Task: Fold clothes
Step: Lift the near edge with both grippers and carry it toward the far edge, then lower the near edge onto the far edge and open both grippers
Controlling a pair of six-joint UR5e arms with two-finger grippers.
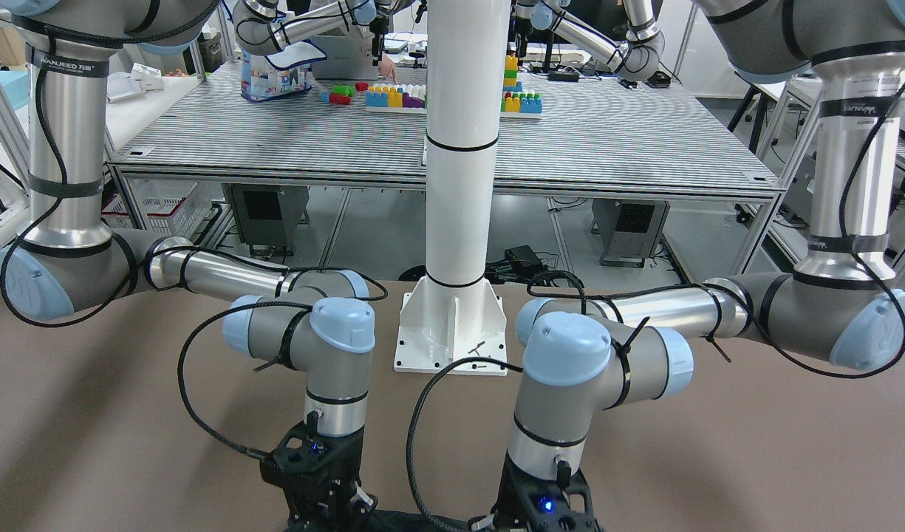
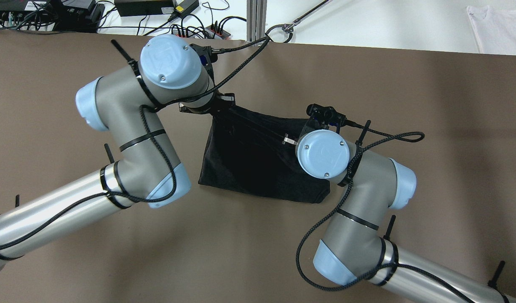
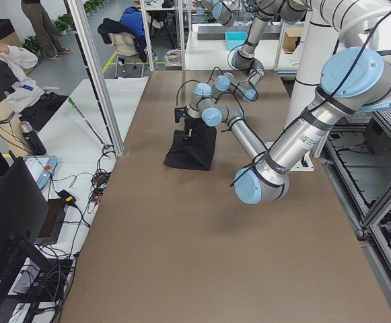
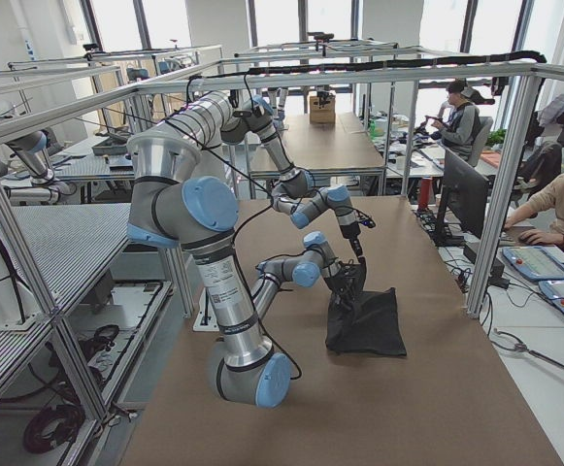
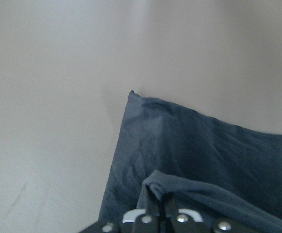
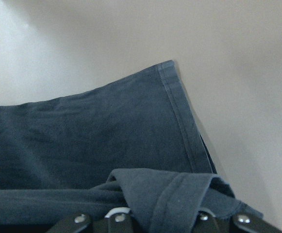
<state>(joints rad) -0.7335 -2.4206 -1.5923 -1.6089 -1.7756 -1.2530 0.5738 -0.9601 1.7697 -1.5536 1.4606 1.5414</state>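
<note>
Now the left claw (image 5: 158,208) pinches a lifted edge of the black garment (image 2: 258,168); the right claw (image 6: 126,216), tips hidden under cloth, seems clamped on another corner.

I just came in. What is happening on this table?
A robot is folding a dark navy soft fabric garment on the brown table. The left pincer and the right pincer each pinch one end of its far edge, raised above the rest, which lies on the table.
</note>
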